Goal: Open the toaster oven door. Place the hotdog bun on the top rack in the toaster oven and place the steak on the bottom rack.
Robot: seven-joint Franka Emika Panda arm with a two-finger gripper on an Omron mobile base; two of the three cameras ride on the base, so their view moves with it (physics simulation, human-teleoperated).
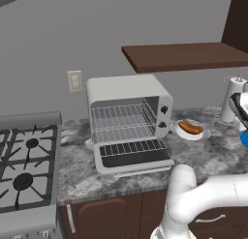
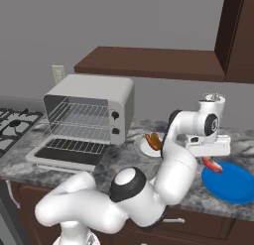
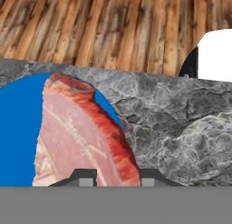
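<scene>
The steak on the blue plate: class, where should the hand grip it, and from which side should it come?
Grip the steak across its thin red-edged rim, coming down from above. It lies flat on the blue plate, so only its edge gives the fingers two opposing faces. In the hand view that rim already sits between the fingertips of the hand.

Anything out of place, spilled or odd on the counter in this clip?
Nothing stands out. The toaster oven stands square with its door down and racks level, the hotdog bun lies on its white plate, and the steak is on the blue plate at the gripper.
</scene>
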